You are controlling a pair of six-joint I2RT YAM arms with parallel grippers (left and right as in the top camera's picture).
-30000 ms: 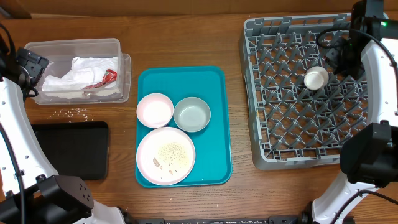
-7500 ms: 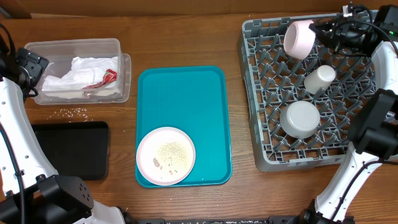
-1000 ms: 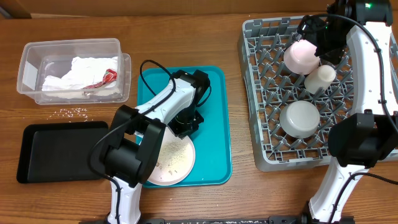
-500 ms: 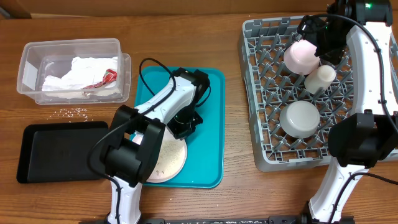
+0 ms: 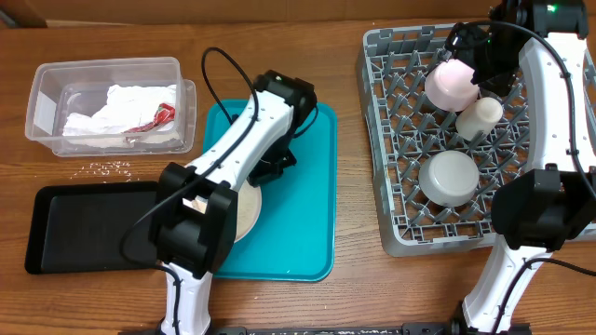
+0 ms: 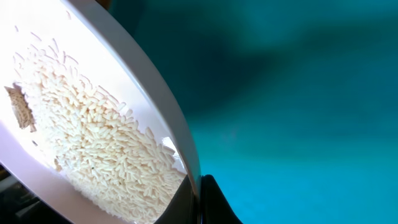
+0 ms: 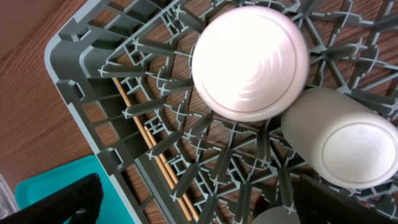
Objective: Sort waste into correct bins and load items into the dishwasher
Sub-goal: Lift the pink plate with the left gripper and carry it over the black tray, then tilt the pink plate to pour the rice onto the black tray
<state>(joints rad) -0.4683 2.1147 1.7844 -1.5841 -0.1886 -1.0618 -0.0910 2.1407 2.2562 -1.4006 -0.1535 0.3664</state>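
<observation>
Left gripper pinched on rim of pink plate. Plate sits over teal tray, looks tilted, rice on its face. Black tray lies to my left, just past teal tray's edge, near. Left arm nearer: carry plate leftward, tip there. Right gripper spread wide over dish rack, well apart.

Overhead, we find the left arm covering most of the pink plate; at the left wrist, that plate runs off frame and the teal tray blurs.
</observation>
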